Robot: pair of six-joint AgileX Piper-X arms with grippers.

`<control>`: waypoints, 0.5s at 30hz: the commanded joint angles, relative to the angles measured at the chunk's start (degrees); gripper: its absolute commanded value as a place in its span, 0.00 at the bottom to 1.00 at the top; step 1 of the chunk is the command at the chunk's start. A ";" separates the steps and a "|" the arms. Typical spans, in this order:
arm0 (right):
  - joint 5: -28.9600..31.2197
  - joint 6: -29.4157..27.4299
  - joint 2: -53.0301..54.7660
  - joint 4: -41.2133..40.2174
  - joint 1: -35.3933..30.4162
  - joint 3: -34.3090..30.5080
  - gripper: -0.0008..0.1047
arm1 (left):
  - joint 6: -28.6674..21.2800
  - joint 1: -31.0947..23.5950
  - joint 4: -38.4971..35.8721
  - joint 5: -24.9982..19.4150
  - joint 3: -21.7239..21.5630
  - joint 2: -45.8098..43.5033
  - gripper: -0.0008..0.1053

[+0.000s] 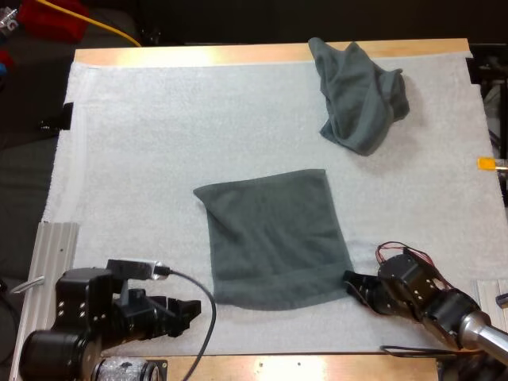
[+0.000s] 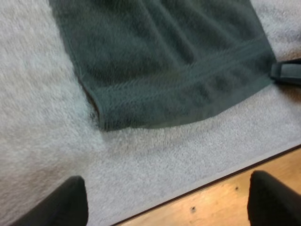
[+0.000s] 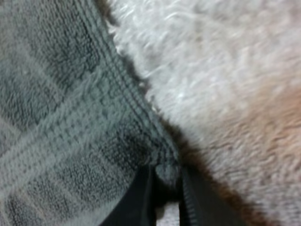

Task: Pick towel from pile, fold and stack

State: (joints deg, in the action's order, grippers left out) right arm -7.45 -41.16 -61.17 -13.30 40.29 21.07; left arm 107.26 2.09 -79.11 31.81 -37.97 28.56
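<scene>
Two towels on the white mat [image 1: 127, 159]: a flat towel [image 1: 274, 238] spread at the middle toward the near side, and a crumpled towel [image 1: 361, 95] at the far right, well apart from it. Fold step in hand, judging by the layout: one towel laid out, no fold made yet, no stack begun.

At the flat towel's near right corner, the right gripper [image 1: 353, 282], its fingers [image 3: 134, 207] pinching the hem from both sides. At the near left, the left gripper [image 1: 186, 309], spread wide and holding nothing, high over the mat's near edge, just short of the towel's near left corner.

Next, most likely:
- Reach the left gripper forward to that free corner and close on the hem.
- Raise both corners together and carry them toward the far edge.
- Keep both sides level, else a skewed fold, with the towel already lying a little askew to the mat.

Plenty of bare mat beyond the towel's far edge and to its left. Crumpled towel off to the right of that path. Little room on the near side, with the table [image 1: 317, 367] showing bare wood just beside the hem.
</scene>
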 commanded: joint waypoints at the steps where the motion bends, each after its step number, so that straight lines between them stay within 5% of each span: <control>1: 1.20 -0.65 0.40 -2.17 -0.09 -0.30 0.03 | 0.59 0.39 1.54 1.52 0.65 1.00 0.66; 15: 0.78 -0.65 0.79 -2.03 -0.09 -0.30 0.03 | 0.47 5.55 12.41 3.17 2.31 20.79 0.66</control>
State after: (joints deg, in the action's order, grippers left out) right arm -6.84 -41.26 -60.56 -13.99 40.29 21.07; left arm 107.57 7.37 -67.35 34.68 -35.63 49.50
